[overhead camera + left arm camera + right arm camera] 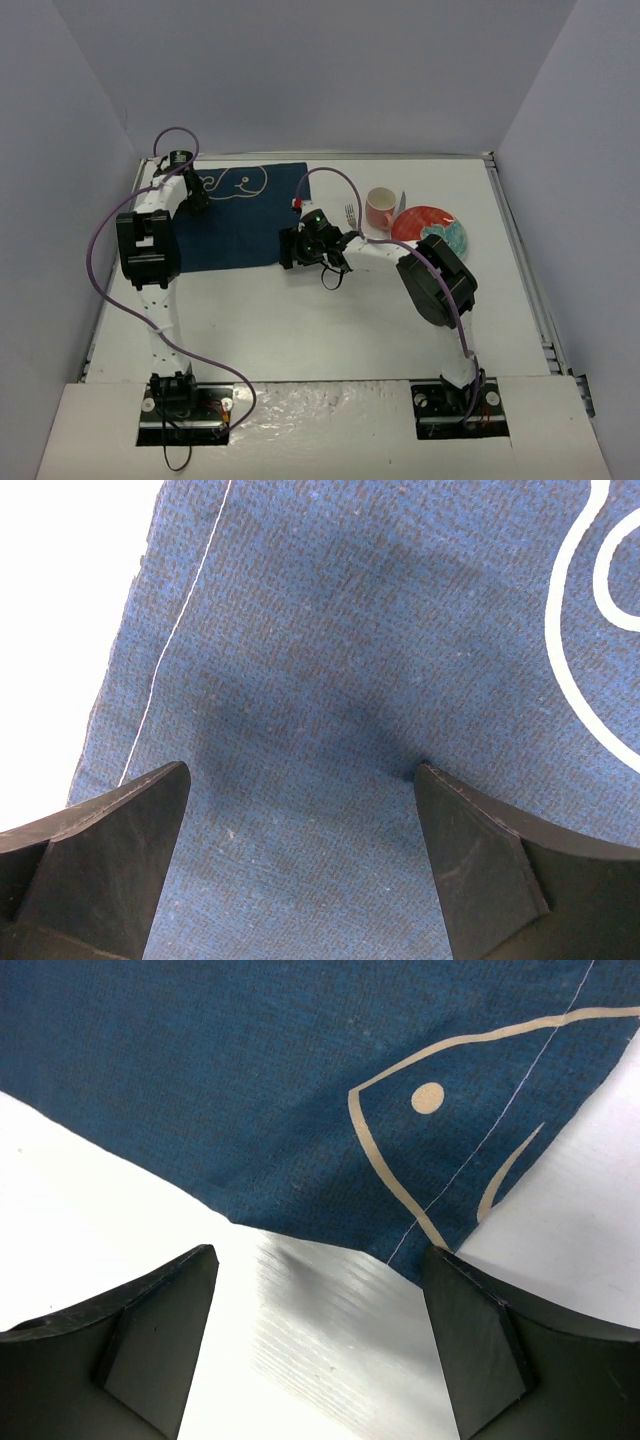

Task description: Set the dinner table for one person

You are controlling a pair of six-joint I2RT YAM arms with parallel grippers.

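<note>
Your left tool (300,770) stands wide open and empty over the far left part of the blue placemat (330,660). Your right tool (320,1252) is wide and empty too, above the near right corner of the placemat. The white table (330,320) carries everything; a pink mug (379,208), a fork (350,213) and a plate (425,225) stand right of the placemat.

Surface (300,320): large, plain white, rectangular, lying flat and level, with a thin metal edge showing along the far and right sides. It extends well past the right claw on every side, but the left claw is close to its far left corner. Directly below the right claw (320,1255) it is bare white with a faint glossy streak. At the left claw (300,775) bare white shows only ahead and to the left.
</note>
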